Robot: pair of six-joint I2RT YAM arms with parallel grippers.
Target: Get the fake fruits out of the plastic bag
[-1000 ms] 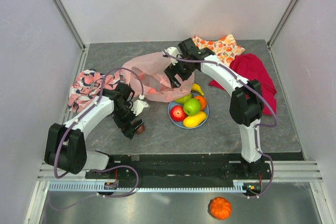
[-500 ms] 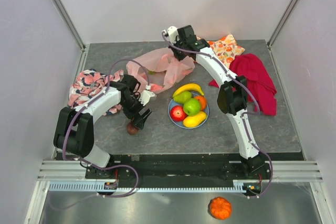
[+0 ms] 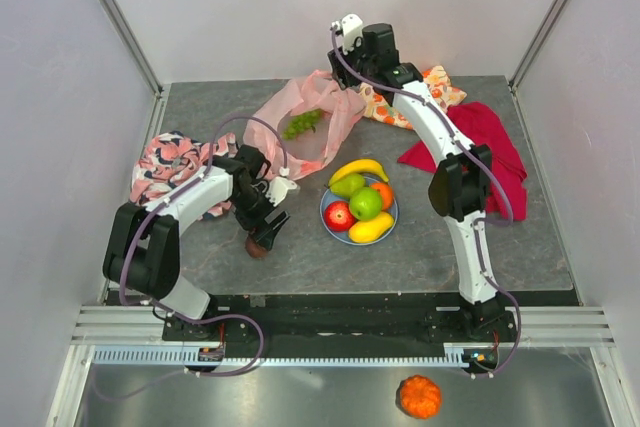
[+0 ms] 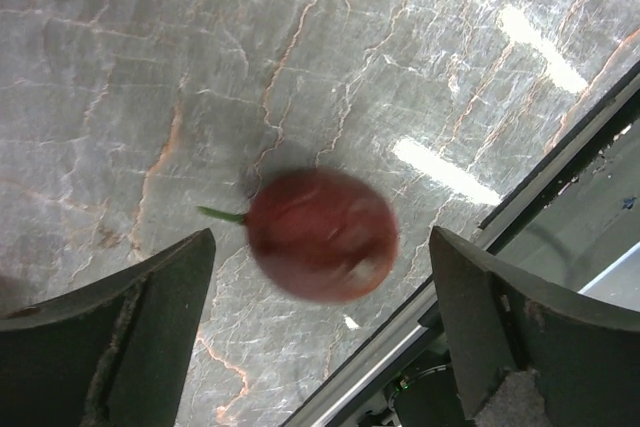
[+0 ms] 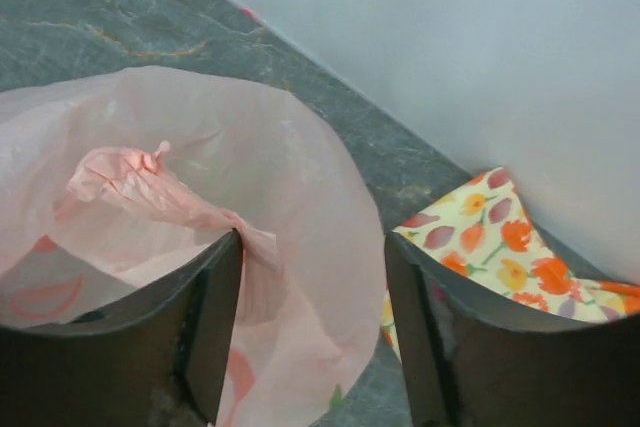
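Hovering over the plastic bag (image 3: 325, 142), the right gripper (image 5: 312, 242) stands jaws apart, pink film between them.
Green grapes (image 3: 303, 124) lie in the bag, just left of those jaws, bunch slanting near-left to far-right; the left gripper (image 4: 320, 237), jaws spread wide above a dark purple fruit (image 3: 258, 245), sits farther off.

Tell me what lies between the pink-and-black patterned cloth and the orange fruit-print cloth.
The thin translucent pink plastic bag lies between them, with a bunch of green plastic grapes showing inside it. The top external view shows this.

green grapes (image 3: 302, 124) inside crumpled pink bag (image 3: 335, 132)
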